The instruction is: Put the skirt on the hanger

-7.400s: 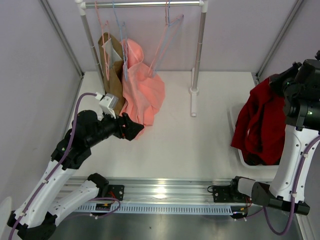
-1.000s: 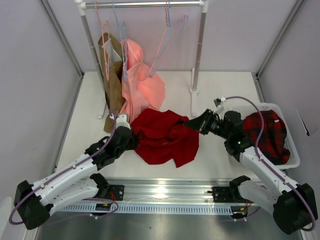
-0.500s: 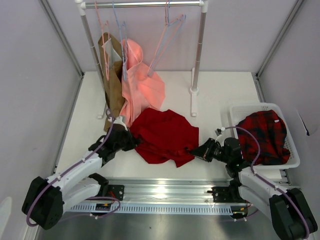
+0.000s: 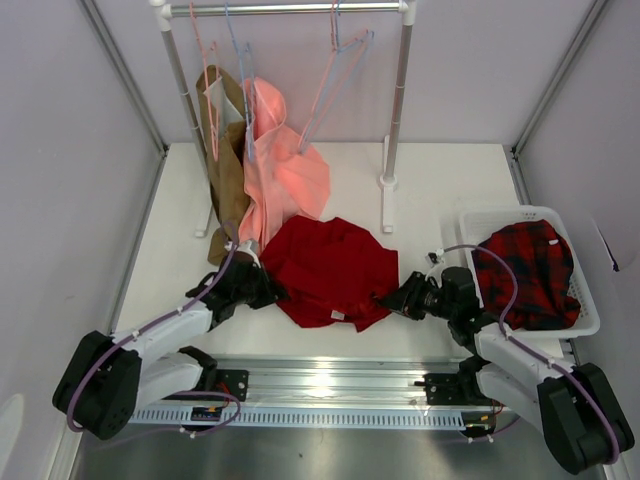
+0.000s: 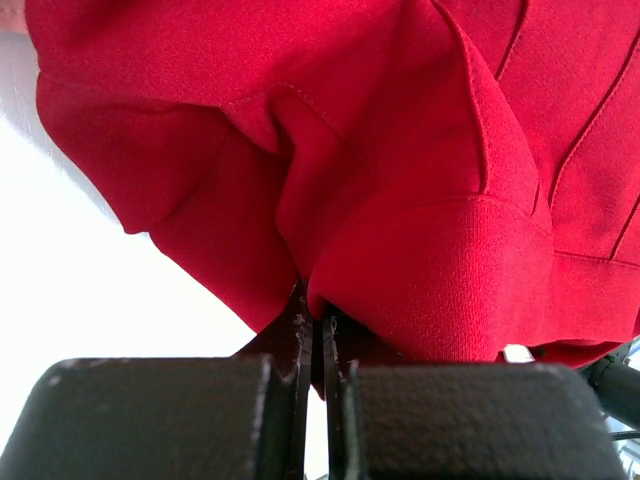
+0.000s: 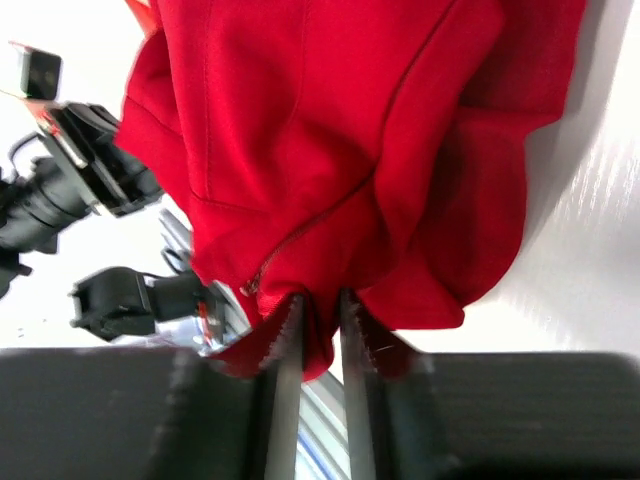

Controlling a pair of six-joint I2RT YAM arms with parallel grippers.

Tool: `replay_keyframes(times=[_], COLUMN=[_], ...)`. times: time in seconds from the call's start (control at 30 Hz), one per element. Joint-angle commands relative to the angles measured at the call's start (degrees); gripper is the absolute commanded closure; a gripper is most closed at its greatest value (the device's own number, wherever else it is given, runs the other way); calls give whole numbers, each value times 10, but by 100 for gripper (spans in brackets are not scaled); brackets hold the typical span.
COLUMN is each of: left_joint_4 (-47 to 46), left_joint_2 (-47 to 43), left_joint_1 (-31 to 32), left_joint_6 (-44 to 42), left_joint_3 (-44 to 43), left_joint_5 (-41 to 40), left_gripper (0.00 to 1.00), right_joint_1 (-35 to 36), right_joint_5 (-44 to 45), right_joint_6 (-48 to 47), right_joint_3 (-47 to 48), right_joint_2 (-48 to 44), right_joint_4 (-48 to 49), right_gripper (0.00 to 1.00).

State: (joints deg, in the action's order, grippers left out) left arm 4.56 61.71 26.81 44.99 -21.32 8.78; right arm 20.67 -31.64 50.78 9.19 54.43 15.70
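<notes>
The dark red skirt (image 4: 330,265) lies spread on the white table, its small white label (image 4: 338,315) at the near hem. My left gripper (image 4: 268,290) is shut on the skirt's left edge; in the left wrist view a fold of the skirt (image 5: 400,150) is pinched between its fingers (image 5: 318,320). My right gripper (image 4: 392,298) is at the skirt's right edge. In the right wrist view its jaws (image 6: 320,300) stand a little apart, with a fold of the skirt (image 6: 330,130) still lying between them. The pale pink hanger (image 4: 325,95) hangs empty on the rack.
A white basket (image 4: 480,222) at the right holds red-and-black plaid cloth (image 4: 530,270). The rack's right post (image 4: 395,120) stands just behind the skirt. A salmon-pink garment (image 4: 285,175) and a brown garment (image 4: 225,150) hang at the rack's left, touching the skirt's far edge.
The right gripper brought the skirt left from over the basket and lowered it onto the table. Its jaws have since parted a little. The left gripper has come down and closed on the skirt.
</notes>
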Motion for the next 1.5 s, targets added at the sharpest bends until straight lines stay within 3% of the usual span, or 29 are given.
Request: replay_keyframes(times=[0.0,0.17,0.33,0.6,0.73,1.0,1.47], left_joint_4=[-6,11,13,14,15,15,18], left_joint_2=[-18,-37,-46,-46,-48,-46,-48], left_joint_1=[-3,-2,-1,0,0,0,0], left_joint_6=[-10,-16,-17,-18,-18,-18,-18], left_joint_3=[-3,1,0,-6,-6,-6,-7], left_joint_5=[7,-6,-5,-3,0,0,-1], left_gripper=[100,100,100,100,100,100,100], right_joint_1=[28,124,210,329,356,380,397], right_joint_5=[60,196,346,519,571,584,578], right_joint_6=[-64,-107,-141,-161,-172,-186,-244], right_joint_3=[42,115,191,303,318,335,336], right_joint_2=[-19,-53,-30,59,81,76,118], right_joint_4=[-87,-203,-308,-430,-458,-487,-451], right_gripper=[69,43,30,29,30,27,35])
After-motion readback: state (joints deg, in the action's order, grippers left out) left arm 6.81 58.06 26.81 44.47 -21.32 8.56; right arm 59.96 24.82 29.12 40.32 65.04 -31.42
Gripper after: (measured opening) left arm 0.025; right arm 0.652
